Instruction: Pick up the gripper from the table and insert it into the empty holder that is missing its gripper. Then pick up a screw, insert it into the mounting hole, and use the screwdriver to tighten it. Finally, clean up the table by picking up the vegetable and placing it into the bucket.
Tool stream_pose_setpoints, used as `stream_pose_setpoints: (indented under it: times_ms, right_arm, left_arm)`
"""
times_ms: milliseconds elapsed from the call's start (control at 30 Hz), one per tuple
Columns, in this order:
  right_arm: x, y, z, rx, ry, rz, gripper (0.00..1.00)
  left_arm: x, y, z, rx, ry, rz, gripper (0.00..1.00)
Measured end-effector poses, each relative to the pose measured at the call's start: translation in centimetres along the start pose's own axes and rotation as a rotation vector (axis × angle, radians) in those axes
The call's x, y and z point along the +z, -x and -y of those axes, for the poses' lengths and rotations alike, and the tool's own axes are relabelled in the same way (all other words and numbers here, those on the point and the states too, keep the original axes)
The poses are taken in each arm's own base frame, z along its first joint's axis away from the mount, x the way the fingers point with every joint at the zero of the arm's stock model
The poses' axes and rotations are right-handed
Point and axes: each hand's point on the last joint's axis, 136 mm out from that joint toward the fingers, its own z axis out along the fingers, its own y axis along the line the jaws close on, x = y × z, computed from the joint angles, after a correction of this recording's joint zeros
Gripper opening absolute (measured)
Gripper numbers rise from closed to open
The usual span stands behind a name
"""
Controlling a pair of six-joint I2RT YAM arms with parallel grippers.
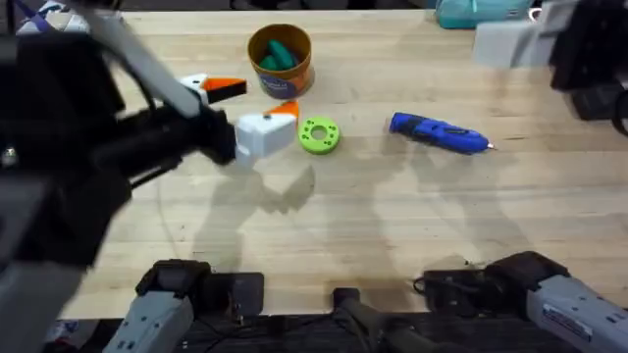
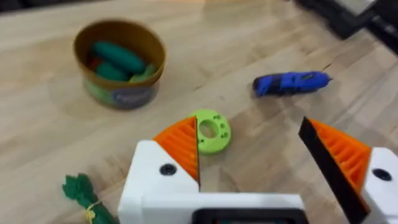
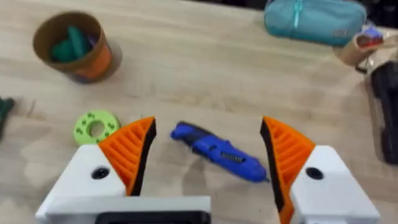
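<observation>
The blue screwdriver lies on the table, right of centre. My right gripper hangs open above it, and the screwdriver shows between its orange pads. My left gripper is open above the table's left part, beside the orange bucket. The bucket holds teal pieces. The dark green vegetable lies on the wood below my left gripper. The loose gripper, its holder and the screw are out of view.
A lime green ring lies between the bucket and the screwdriver. A teal pouch and a tape roll sit at the far right edge. My left arm looms large and dark over the left side.
</observation>
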Motion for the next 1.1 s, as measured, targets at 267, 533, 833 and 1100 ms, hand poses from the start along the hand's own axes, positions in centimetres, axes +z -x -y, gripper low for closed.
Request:
stream_pose_setpoints:
  times_ms: [267, 533, 833, 1100]
  right_arm:
    - [-0.2, -3.5, 0.3, -0.003, -0.012, -0.140, 0.996]
    - [0.0, -6.2, 0.5, -0.014, -0.022, -0.247, 0.996]
    - [0.1, -6.7, 0.5, -0.017, -0.024, -0.274, 0.997]
    - [0.1, -6.7, 0.5, -0.017, -0.025, -0.274, 0.996]
  left_arm:
    - [0.4, -0.2, -3.8, -0.113, 0.179, -0.235, 0.986]
    - [-1.3, -2.2, -9.2, -0.175, 0.445, -0.394, 0.986]
    - [-1.0, -7.7, -15.1, -0.354, 0.563, -0.607, 0.986]
    - [-0.3, -8.9, -16.1, -0.377, 0.567, -0.649, 0.986]
